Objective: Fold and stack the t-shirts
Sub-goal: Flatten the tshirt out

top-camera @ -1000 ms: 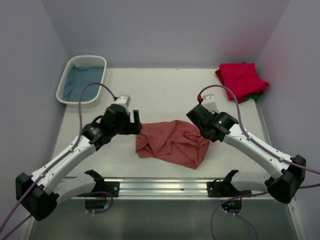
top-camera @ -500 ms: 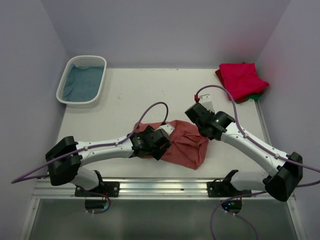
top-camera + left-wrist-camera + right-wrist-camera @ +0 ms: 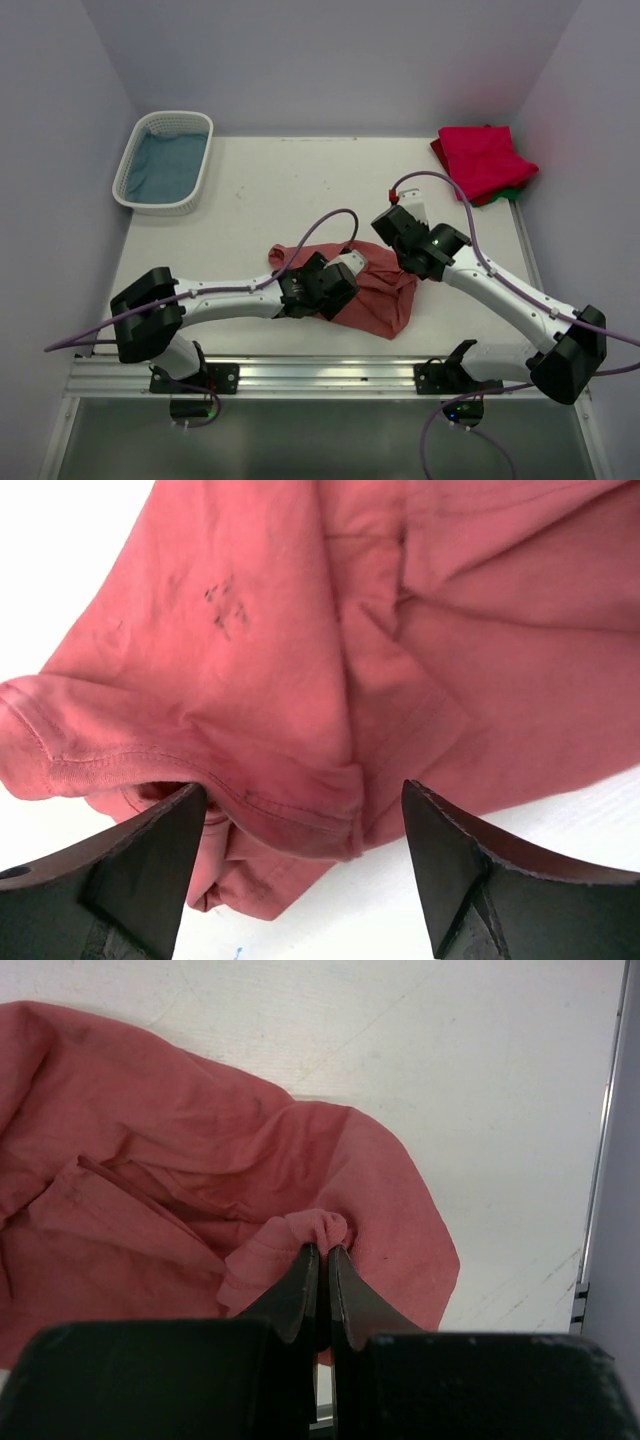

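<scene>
The dusty salmon-red t-shirt (image 3: 385, 292) lies crumpled on the table's near middle. It fills the left wrist view (image 3: 300, 660) and the right wrist view (image 3: 150, 1190). My left gripper (image 3: 342, 284) is open, low over the shirt's near edge, its fingers (image 3: 130, 870) straddling a hemmed fold. My right gripper (image 3: 392, 232) is shut on a pinched bunch of the shirt's cloth (image 3: 320, 1232) at its far right side. The crimson-pink t-shirt (image 3: 485, 160) lies folded at the back right, on top of a green one (image 3: 512, 190) of which only an edge shows.
A white lattice basket (image 3: 130, 185) with blue cloth (image 3: 165, 165) inside stands at the back left. A metal rail (image 3: 320, 375) runs along the table's near edge. Purple walls close in both sides.
My left arm swung from the shirt's left side down and across onto its near middle, then slid a little further right. The right gripper stayed on the cloth, shifting slightly.
</scene>
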`<state>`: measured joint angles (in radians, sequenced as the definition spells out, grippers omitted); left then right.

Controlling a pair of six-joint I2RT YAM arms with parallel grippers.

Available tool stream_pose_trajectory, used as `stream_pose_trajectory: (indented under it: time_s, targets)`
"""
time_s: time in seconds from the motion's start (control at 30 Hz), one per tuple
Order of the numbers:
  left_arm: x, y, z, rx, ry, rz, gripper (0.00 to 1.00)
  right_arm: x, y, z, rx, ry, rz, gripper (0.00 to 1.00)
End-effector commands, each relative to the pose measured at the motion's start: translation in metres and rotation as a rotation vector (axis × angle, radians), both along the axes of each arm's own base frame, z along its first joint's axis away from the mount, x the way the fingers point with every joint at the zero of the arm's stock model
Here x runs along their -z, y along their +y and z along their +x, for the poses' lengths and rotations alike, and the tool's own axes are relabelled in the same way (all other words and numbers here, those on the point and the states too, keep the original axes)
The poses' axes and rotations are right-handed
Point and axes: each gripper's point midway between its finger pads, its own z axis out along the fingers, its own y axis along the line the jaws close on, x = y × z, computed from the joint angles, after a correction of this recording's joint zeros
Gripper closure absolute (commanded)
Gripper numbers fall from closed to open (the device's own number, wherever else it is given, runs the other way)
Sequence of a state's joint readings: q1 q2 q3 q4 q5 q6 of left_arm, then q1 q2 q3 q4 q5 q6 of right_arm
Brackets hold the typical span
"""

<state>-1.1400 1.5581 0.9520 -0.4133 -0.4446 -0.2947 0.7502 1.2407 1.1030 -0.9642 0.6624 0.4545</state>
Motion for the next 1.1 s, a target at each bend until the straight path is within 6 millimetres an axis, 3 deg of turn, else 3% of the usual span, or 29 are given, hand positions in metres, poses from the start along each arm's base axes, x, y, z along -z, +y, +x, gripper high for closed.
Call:
stream_pose_trajectory:
  time_s: [0.0,0.13,0.23,0.43,0.53,0.57,0.6,0.63,0.67,0.83,0.93,1.07]
  targets:
    - [-0.030,-0.023,0.001,0.022,-0.105,-0.032,0.17,-0.006,0.001,0.004,-0.003,-0.038,0.026,1.00]
    - [-0.014,-0.030,-0.008,0.091,-0.058,-0.021,0.15,-0.006,0.001,0.005,-0.004,-0.040,0.032,1.00]
    - [0.004,-0.026,-0.010,0.088,-0.032,0.027,0.15,-0.008,-0.001,0.005,-0.004,-0.044,0.029,1.00]
    - [0.021,-0.012,-0.002,0.033,-0.001,0.051,0.19,-0.009,-0.005,0.003,0.001,-0.051,0.034,1.00]
    - [0.028,-0.001,0.007,-0.015,0.022,0.053,0.36,-0.010,-0.008,0.002,0.008,-0.055,0.034,1.00]
    - [0.026,0.003,0.011,-0.043,0.018,0.050,0.57,-0.010,-0.009,0.002,0.009,-0.056,0.034,1.00]
    - [0.023,0.005,0.014,-0.058,0.008,0.043,0.72,-0.009,-0.011,0.001,0.011,-0.052,0.028,1.00]
    - [0.012,0.005,0.018,-0.079,-0.013,0.019,0.94,-0.009,-0.011,0.001,0.013,-0.053,0.029,1.00]
    - [0.005,0.010,0.023,-0.121,-0.044,0.014,1.00,-0.008,-0.012,0.000,0.014,-0.051,0.028,1.00]
    - [-0.036,0.016,0.036,-0.205,-0.130,-0.067,1.00,-0.009,-0.013,0.000,0.017,-0.054,0.026,1.00]
    - [-0.057,0.030,0.045,-0.288,-0.179,-0.087,1.00,-0.010,-0.017,0.000,0.027,-0.057,0.020,1.00]
    - [-0.099,0.066,0.073,-0.496,-0.254,-0.215,1.00,-0.011,-0.020,-0.001,0.038,-0.059,0.016,1.00]
